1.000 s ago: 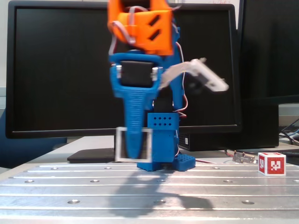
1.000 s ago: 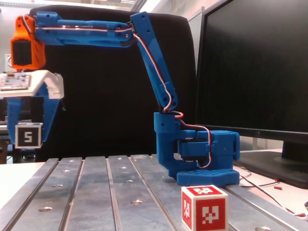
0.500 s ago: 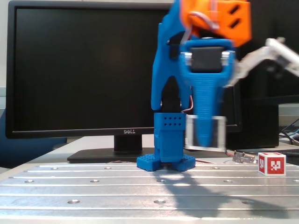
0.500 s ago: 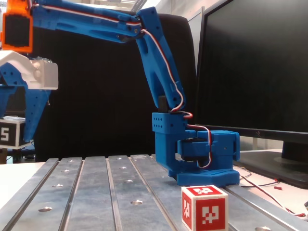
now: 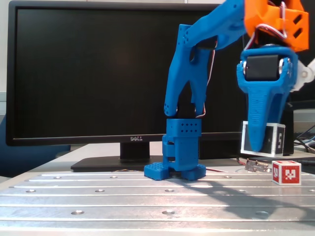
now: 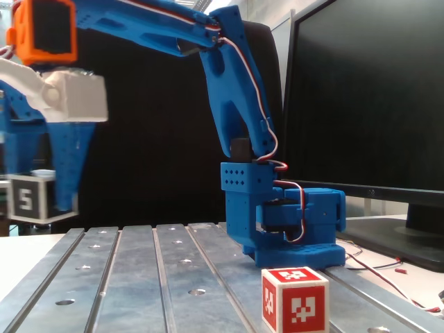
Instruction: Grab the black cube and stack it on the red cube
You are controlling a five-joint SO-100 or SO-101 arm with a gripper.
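I have the black cube (image 5: 273, 139) pinched in the hand (image 5: 260, 142), the blue fingers closed on it from above, and it hangs clear of the desk (image 5: 147, 196). In a fixed view its face with the white 5 (image 6: 26, 200) shows plainly beside the finger, upright or nearly so.

The red cube (image 5: 286, 172) sits on the desk, marker panel facing the camera. From the front it lies below the held cube and a little to the right, near but not under it. The other fixed view (image 6: 295, 300) puts it well apart from the hand (image 6: 43, 208), out toward that camera and to the right.

So my judgement: the carry is unfinished. I need a sideways shift to bring the black cube squarely over the red one, then a short drop. How far off the two are in depth I cannot tell exactly.
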